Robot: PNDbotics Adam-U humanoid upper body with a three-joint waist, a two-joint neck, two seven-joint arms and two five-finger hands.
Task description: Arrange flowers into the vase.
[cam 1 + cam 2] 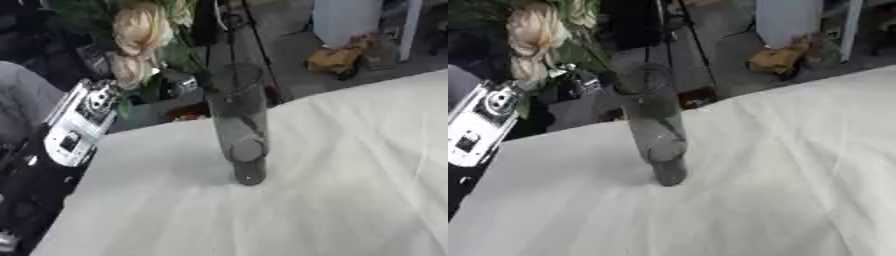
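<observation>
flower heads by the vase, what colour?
Pale cream-peach flowers with green leaves, above the dark glass vase. Left eye view shows them best.

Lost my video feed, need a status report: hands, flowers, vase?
Left hand open beyond the table edge, beside the vase rim. Right hand not in view. Vase upright on white cloth, flowers in it.

Both eyes look down, perhaps tilted.

Soft, even daylight; overall motion blur
</observation>
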